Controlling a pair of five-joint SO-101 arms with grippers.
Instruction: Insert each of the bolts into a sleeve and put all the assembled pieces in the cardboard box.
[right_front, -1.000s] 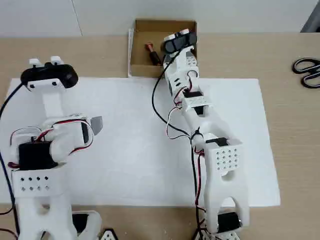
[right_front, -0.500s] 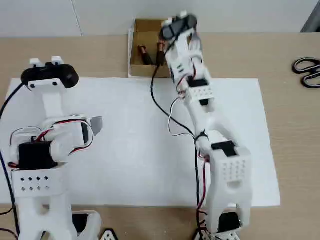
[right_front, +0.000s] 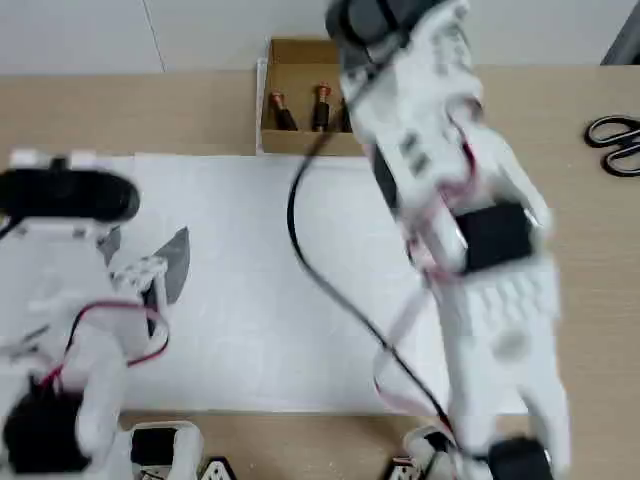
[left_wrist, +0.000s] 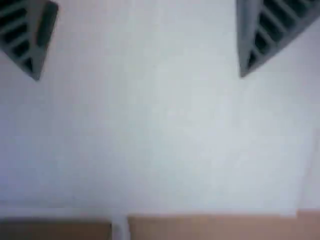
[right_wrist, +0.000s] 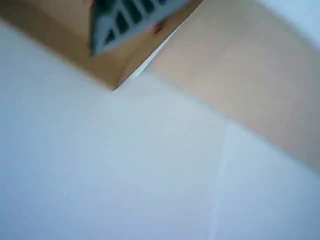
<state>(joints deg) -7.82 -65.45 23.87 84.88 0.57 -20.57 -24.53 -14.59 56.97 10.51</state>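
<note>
Paper sheet (right_front: 255, 300) on wooden table (right_front: 150, 110), cardboard box (right_front: 298, 50) at far edge, scissors (right_front: 615, 143)

This looks like a small robotics lab or test bench. The left arm (right_front: 70, 300) and the right arm (right_front: 480, 230) are white plastic builds with loose wires (right_front: 291, 220) left bare, and they stand at the near edge of a plain wooden table (right_front: 590, 260). A white sheet (right_front: 260, 310) covers the work area, a cardboard box (right_front: 290, 48) sits at its far edge, scissors (right_front: 615, 143) lie off to the side, and a bare pale wall (right_front: 150, 30) runs behind
</note>
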